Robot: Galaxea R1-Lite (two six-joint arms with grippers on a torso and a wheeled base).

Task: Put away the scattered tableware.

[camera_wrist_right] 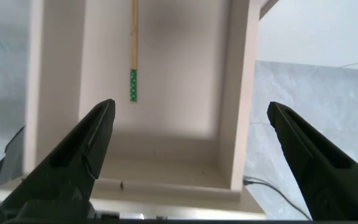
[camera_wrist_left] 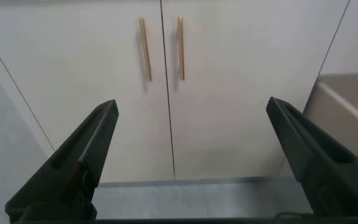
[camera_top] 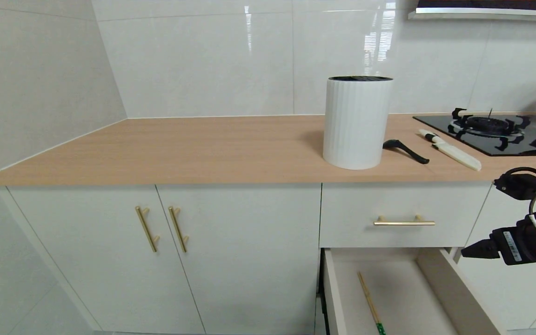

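Right gripper (camera_wrist_right: 191, 107): fingers wide apart, nothing between them, touching nothing. It hangs over the open drawer (camera_wrist_right: 240, 93). In the head view it sits at the lower right edge of the frame, tips pointing left toward the drawer.

Left gripper (camera_wrist_left: 191, 106): also spread wide and empty. It faces the double cabinet doors (camera_wrist_left: 166, 93) with two upright brass handles (camera_wrist_left: 145, 48); grey floor (camera_wrist_left: 185, 199) shows under the doors.

Task items:
- chopstick (camera_wrist_right: 133, 50): wooden with a green-patterned end, lying flat on the drawer bottom near one side wall; bottom centre-right of the head view.
- black utensil (camera_top: 406, 150): lying on the countertop (camera_top: 179, 149) just right of the white holder, partly hidden behind it.
- white knife (camera_top: 452, 150): pale with a dark band on the handle, flat on the counter between the black utensil and the hob, apart from both.
- white holder (camera_top: 357, 122): ribbed cylinder with a dark top, upright, right of centre near the counter's front edge.

Surroundings: wood-tone counter spans the middle of the head view. A black glass gas hob (camera_top: 486, 130) is set into it at the right edge. A closed drawer with a horizontal brass handle (camera_top: 404, 222) sits directly above the open one. Glossy white tiled wall (camera_top: 203, 56) behind, and a hood edge (camera_top: 482, 13) at upper right.
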